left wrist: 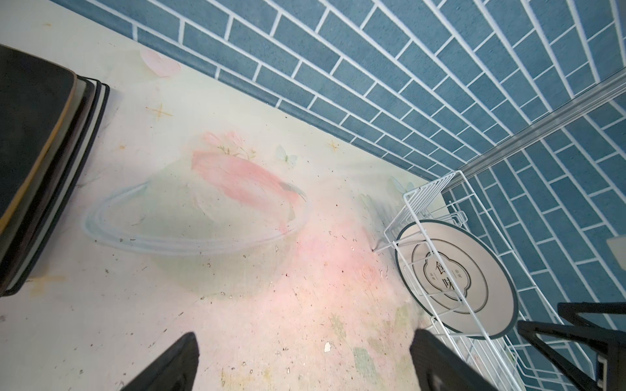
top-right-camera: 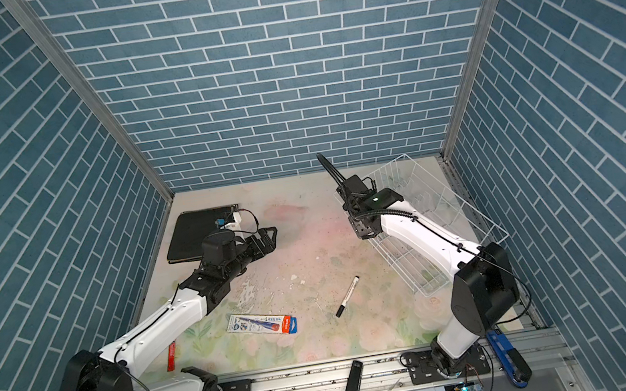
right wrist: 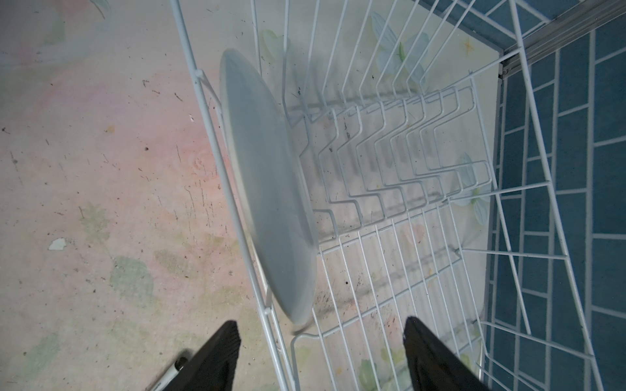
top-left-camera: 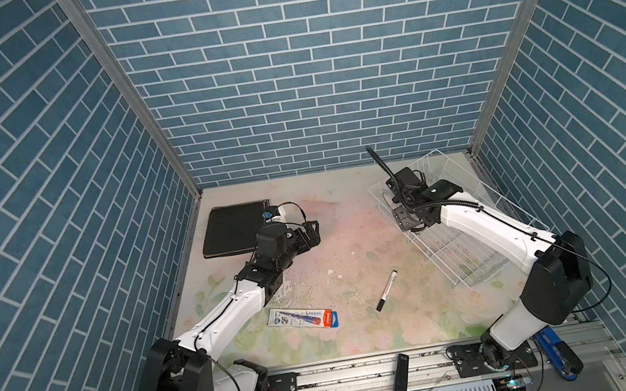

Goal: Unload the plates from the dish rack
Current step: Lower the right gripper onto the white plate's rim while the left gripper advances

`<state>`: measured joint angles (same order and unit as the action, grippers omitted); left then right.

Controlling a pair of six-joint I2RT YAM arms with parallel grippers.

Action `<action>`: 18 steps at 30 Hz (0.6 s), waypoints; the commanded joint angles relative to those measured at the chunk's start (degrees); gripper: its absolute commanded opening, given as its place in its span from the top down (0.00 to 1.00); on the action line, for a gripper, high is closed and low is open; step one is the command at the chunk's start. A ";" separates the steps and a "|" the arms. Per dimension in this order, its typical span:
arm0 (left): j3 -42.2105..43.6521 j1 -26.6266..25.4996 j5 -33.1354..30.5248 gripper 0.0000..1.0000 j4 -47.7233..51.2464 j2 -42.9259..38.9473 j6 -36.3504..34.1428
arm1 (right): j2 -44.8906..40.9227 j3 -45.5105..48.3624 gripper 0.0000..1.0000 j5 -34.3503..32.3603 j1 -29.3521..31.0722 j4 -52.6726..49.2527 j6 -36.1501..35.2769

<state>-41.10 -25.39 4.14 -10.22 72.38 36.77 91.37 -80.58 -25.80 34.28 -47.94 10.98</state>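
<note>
White wire dish rack (top-left-camera: 464, 262) sits back right with one round plate (right wrist: 271, 189) on edge at its end; the other plates (top-left-camera: 230, 230) lie stacked back left. My right gripper (right wrist: 321, 321) hangs just short of that plate, jaws apart, gripping nothing. My left gripper (left wrist: 305, 333) gapes wide above the table (left wrist: 237, 304).

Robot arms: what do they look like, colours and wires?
The left arm and right arm have white shells, black joints and thin black cables. A ribbed black hose loops off the right one. The left tool and right tool are black and wedge-tipped.
</note>
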 commanded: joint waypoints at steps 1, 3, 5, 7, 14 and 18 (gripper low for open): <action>-0.03 -0.41 0.34 0.00 -1.65 0.21 0.49 | 1.88 -3.41 0.31 -3.22 0.76 -1.44 -1.92; -0.12 -0.45 0.33 0.00 -1.64 0.40 0.42 | 2.99 -4.11 0.36 -3.96 0.87 -1.54 -2.22; -0.12 -0.45 0.25 0.00 -1.65 0.57 0.47 | 3.94 -4.66 0.39 -4.41 0.95 -1.62 -2.33; -0.25 -0.41 0.30 0.00 -1.65 0.85 0.46 | 4.87 -5.10 0.39 -5.10 1.05 -1.73 -2.58; -0.56 -0.39 1.60 0.00 -2.17 2.83 0.94 | 7.75 -6.64 0.42 -6.41 1.05 -1.69 -3.66; -0.83 -0.44 2.27 0.00 -1.74 3.40 1.01 | 9.20 -7.18 0.45 -6.66 1.14 -1.26 -4.04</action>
<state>-41.10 -25.50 5.50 -11.51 75.50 37.74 99.35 -84.99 -30.65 35.00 -48.42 8.47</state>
